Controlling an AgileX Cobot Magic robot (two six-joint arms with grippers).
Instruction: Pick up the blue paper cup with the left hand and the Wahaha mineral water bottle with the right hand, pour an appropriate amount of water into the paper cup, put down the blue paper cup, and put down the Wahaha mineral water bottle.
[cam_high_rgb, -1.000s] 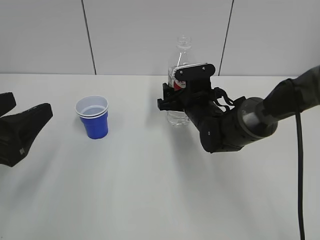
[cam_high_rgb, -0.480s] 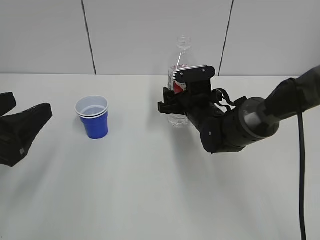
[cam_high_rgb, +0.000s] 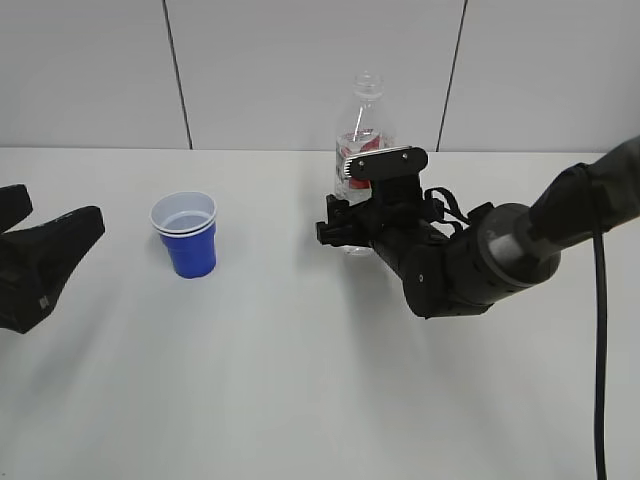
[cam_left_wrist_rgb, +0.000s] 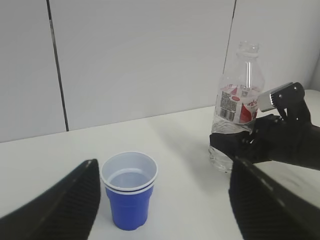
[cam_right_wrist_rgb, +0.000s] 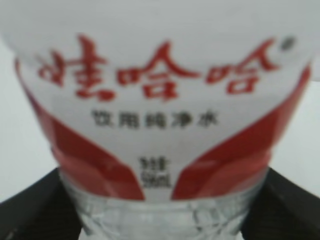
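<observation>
On the white tabletop (cam_high_rgb: 250, 380) the blue paper cup (cam_high_rgb: 186, 234) is seen standing upright, left of centre, with a doubled white rim band and a white inside. The left pincer (cam_left_wrist_rgb: 160, 200) is held high at the left edge of the exterior view, well apart from the cup; its two black fingers (cam_left_wrist_rgb: 65, 205) are spread wide, and in the left wrist view the cup is framed between them without being touched.

The Wahaha mineral water bottle (cam_high_rgb: 362, 130) stands upright toward the back of the tabletop, uncapped, with its red-and-white label around the upper part. Clear water (cam_left_wrist_rgb: 222, 152) can be made out in its lower body. The right pincer (cam_high_rgb: 345, 228) is placed around the lower part of the bottle, below the label, with its jaws apart on either side. In the right wrist view the label (cam_right_wrist_rgb: 160, 100) fills the frame, and dark finger tips (cam_right_wrist_rgb: 35, 205) are seen at both lower corners. Whether the jaws press on the plastic cannot be told.
</observation>
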